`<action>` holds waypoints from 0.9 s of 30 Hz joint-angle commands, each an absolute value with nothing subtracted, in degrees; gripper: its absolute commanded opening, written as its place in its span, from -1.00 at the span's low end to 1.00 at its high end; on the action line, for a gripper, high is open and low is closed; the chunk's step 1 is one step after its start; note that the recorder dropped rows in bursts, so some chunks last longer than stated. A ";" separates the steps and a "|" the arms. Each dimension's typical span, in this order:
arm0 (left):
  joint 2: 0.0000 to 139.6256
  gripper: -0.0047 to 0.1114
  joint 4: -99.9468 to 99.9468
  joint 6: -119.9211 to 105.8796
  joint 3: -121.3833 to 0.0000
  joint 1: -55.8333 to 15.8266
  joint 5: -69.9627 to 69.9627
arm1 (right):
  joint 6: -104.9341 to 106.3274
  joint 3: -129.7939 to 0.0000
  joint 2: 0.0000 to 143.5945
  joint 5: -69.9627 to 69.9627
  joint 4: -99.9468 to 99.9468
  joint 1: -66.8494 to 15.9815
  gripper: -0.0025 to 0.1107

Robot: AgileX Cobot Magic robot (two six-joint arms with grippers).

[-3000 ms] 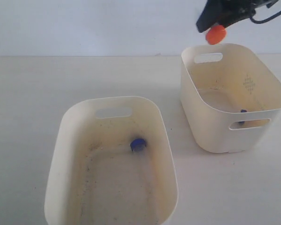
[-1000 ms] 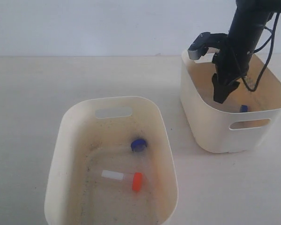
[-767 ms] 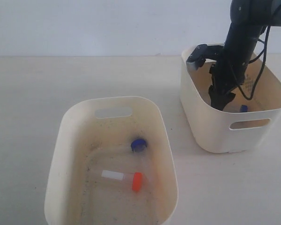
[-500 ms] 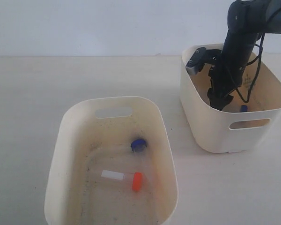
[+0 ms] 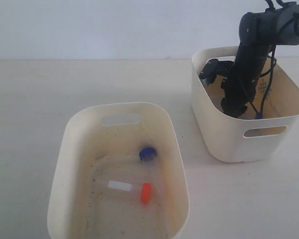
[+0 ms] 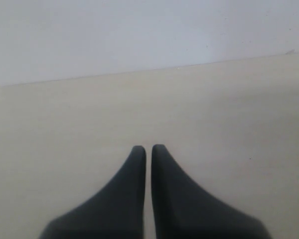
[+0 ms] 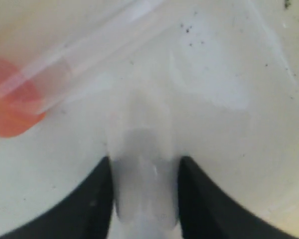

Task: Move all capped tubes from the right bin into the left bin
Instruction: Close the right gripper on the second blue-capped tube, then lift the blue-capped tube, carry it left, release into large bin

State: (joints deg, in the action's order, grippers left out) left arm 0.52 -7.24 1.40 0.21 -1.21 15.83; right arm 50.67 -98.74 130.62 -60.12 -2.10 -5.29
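With an orange-capped tube newly lying beside a blue-capped tube in the stained left bin, half the job done, the right gripper had plunged to the floor of the right bin, jaws closing on a third tube, while the left gripper sat shut, empty.

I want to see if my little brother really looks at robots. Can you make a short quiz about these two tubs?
1. True or false: the left bin holds a blue-capped tube and an orange-capped tube.
2. Which end effector reaches down inside the right bin? A) left B) right C) both
3. Fill in: in the right wrist view, the loose tube near the right end effector has an ______ cap.

Key: 1 true; 2 B; 3 orange.
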 commanded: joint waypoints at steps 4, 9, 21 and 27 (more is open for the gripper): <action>0.41 -0.84 -6.86 2.06 0.00 -1.14 14.99 | 47.66 -98.64 130.43 -61.65 -1.81 -5.14 -0.96; 0.41 -0.84 -6.86 2.06 0.00 -1.14 14.99 | 45.37 -98.64 126.84 -64.15 -0.63 -5.14 -0.96; 0.41 -0.84 -6.86 2.06 0.00 -1.14 14.99 | 37.73 -98.64 110.29 -65.47 -1.01 -5.14 -0.96; 0.41 -0.84 -6.86 2.06 0.00 -1.14 14.99 | 24.44 -98.64 101.64 -68.77 -8.75 -5.14 -0.96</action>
State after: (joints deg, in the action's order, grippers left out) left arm 0.52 -7.24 1.40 0.21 -1.21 15.83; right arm 30.60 -98.74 105.41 -66.47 -4.06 -5.29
